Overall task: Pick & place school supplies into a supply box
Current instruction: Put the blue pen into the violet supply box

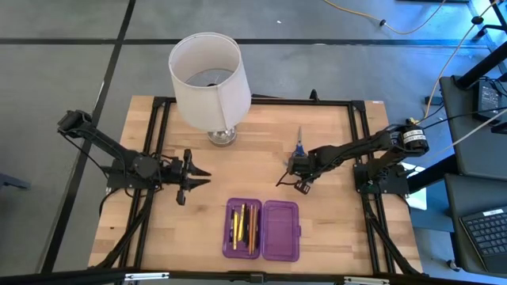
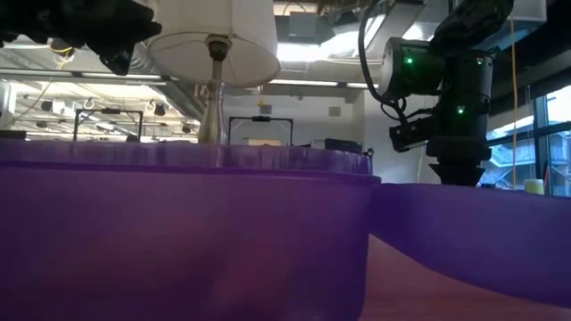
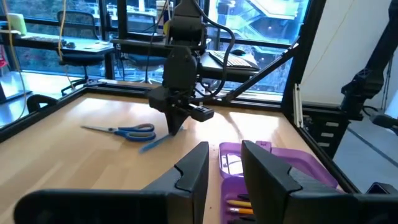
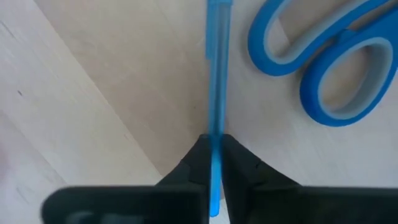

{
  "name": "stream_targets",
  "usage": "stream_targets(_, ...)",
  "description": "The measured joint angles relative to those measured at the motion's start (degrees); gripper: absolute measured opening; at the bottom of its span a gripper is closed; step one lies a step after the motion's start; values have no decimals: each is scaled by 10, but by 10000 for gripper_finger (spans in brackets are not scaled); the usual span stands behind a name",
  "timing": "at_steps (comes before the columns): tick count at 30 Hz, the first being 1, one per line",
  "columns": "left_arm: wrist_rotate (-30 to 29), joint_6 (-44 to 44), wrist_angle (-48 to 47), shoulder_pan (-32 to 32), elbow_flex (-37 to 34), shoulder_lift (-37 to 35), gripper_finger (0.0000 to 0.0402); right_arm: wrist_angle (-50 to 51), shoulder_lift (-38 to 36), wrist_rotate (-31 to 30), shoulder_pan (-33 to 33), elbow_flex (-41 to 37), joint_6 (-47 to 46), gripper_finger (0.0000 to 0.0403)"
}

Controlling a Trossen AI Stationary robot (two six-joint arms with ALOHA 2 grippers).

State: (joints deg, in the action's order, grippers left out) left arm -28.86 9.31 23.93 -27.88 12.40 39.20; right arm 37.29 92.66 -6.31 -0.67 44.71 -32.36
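My right gripper (image 1: 295,169) points down at the table's middle right, shut on a slim blue pen (image 4: 216,74) that lies on the wood. Blue-handled scissors (image 1: 299,146) lie just beyond it, toward the far edge. The purple supply box (image 1: 261,229) lies spread at the near edge. Yellow and orange pencils (image 1: 244,226) rest in its left half, and its right half (image 1: 281,229) holds nothing. My left gripper (image 1: 204,176) hovers level at the table's left, open, with nothing between its fingers (image 3: 193,174). My right gripper pinches the blue pen's shaft (image 4: 215,140) between its two fingertips, coming from above and pointing down. The fingers lie across the pen. Most of the pen's length (image 3: 154,143) sticks out on one side of the fingers, low over the wood.
A lamp with a white shade (image 1: 207,79) stands at the far middle of the table, left of the scissors. A black frame (image 1: 158,142) runs around the tabletop. Bare wood (image 1: 238,170) lies between my two grippers.
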Motion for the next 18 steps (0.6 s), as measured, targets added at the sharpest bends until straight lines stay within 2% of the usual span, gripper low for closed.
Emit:
stream_targets(11,4,-4,-2,0,0,0,88,83,3,-13,-34,108,41,27)
stream_targets(13,4,-10,-2,0,0,0,88,68,3,-22,-53,135,84,24)
stream_targets(18,4,-11,-2,0,0,0,88,2,2,-20,-114,195,276,27)
